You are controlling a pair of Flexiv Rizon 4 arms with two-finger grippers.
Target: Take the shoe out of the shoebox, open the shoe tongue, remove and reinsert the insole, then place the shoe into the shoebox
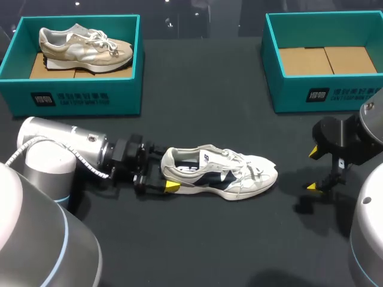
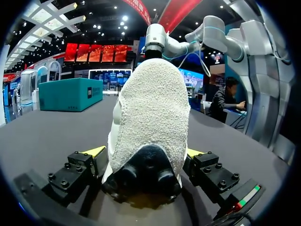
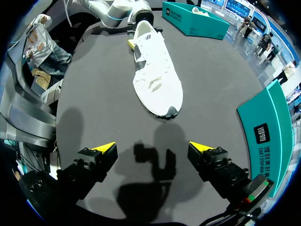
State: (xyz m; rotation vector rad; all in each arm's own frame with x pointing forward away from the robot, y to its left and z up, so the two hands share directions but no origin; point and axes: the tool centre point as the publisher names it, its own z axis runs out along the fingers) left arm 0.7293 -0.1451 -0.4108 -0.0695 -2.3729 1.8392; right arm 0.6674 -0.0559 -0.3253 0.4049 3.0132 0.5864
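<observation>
My left claw (image 2: pixel 145 152) clamps the heel of the white-and-navy mesh sneaker (image 1: pixel 221 173) on the dark counter (image 1: pixel 197 95). I'd hold it firm and low while my right claw (image 3: pixel 151 146), wide open and empty, the toe well ahead of it, goes for the tongue. The insole is in view, but the tongue is hard to make out under the laces.

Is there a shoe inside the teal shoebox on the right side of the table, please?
No, in the head view the right shoebox shows only its bare cardboard floor.
</observation>
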